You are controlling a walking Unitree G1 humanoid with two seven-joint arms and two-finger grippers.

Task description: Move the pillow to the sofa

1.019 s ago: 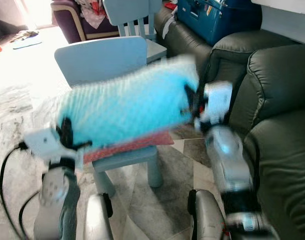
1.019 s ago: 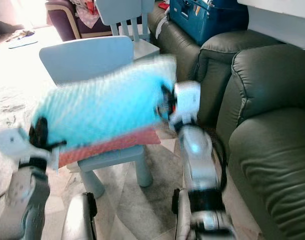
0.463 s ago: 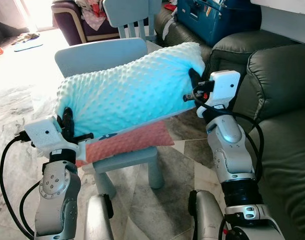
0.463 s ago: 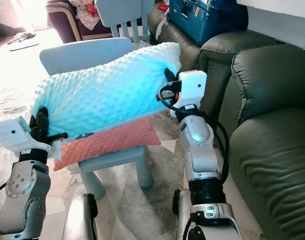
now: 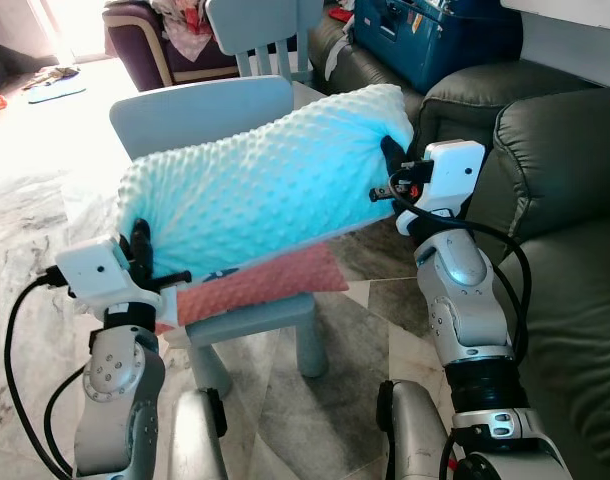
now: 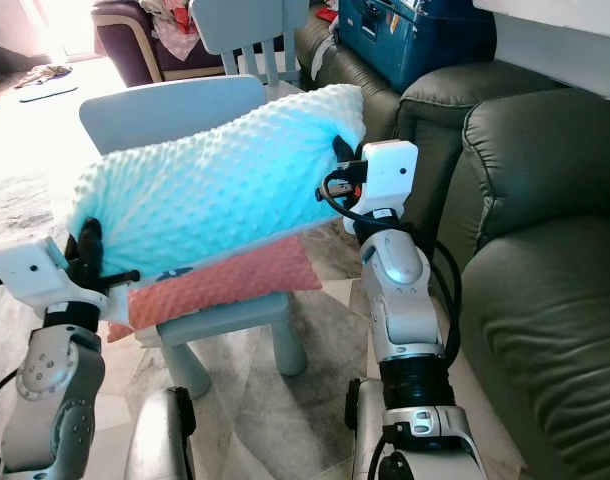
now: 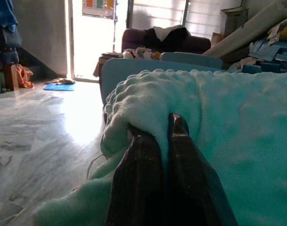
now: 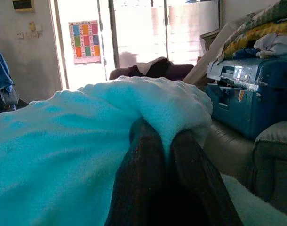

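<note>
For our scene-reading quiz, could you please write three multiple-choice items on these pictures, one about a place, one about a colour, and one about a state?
1. Where is the dark sofa?
A. On the robot's right
B. On the robot's left
C. Under the chair

2. What colour is the cushion on the chair?
A. Yellow
B. Pinkish red
C. Black

3. How is the pillow held?
A. By the left gripper alone
B. Lying on the floor
C. Pinched at both ends

Key: 1 A, the sofa fills the robot's right side. 2 B, it shows pinkish red below the turquoise pillow. 3 C, the left gripper and right gripper each clamp an end.
</note>
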